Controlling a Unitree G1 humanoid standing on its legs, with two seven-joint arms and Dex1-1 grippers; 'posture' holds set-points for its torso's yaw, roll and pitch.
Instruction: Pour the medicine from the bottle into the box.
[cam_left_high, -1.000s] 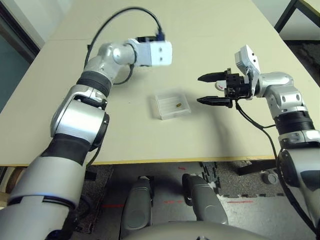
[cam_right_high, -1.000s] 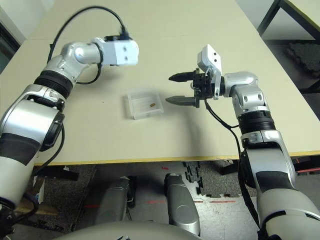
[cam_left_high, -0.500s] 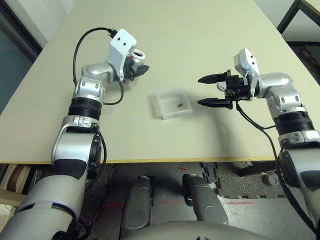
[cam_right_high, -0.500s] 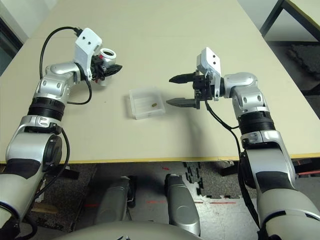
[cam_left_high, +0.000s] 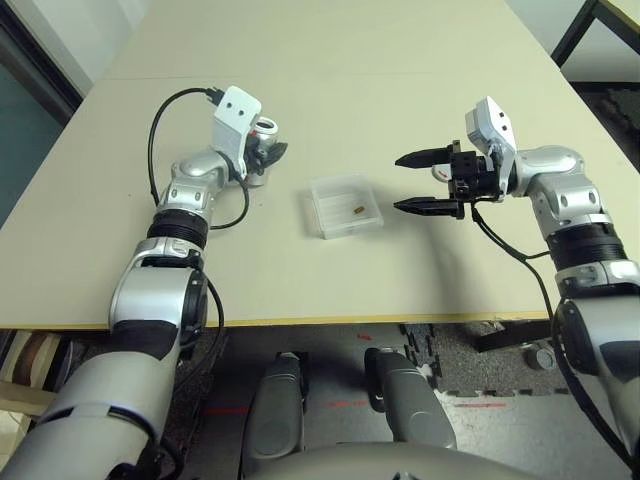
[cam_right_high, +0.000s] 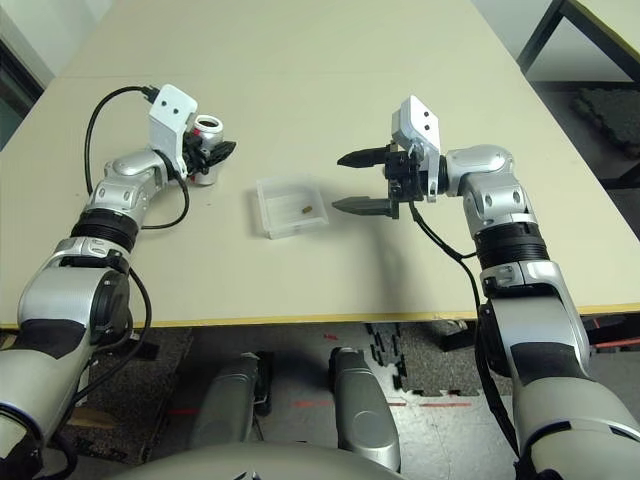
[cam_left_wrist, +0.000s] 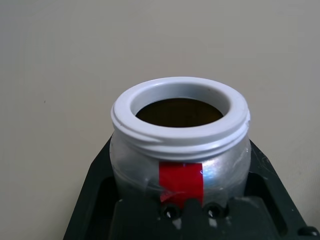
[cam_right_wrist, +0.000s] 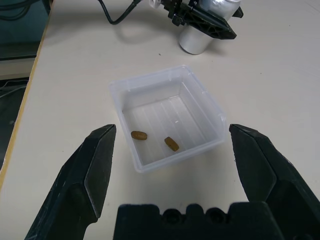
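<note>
Right wrist view tells most of it imo: the box (cam_right_wrist: 170, 117) has two bits of medicine (cam_right_wrist: 171, 144) lying on its floor, so the pour looks basically done, and the step in hand reads as setting the bottle (cam_left_wrist: 180, 135) down upright on the table (cam_left_high: 400, 60), left of the box and a bit farther back. Left gripper (cam_left_high: 262, 160) is clamped tight on the bottle body, mouth facing up, no cap on it. From the right wrist cam the bottle base looks at or v. close to the tabletop, can't tell if it's actually touching. To do it well: keep the bottle vertical, let the base sit flat before loosening the grip, then back the fingers straight off w/o dragging so it doesn't tip. It's near the box but not beside it, so there's room to pull away. Right gripper (cam_left_high: 428, 182) hangs just right of the box w/ its fingers spread wide, holding nothing; best kept parked so it doesn't bump the box. Labels: no readable writing anywhere, just a red tape patch (cam_left_wrist: 181, 179) on the bottle side, no brand.
</note>
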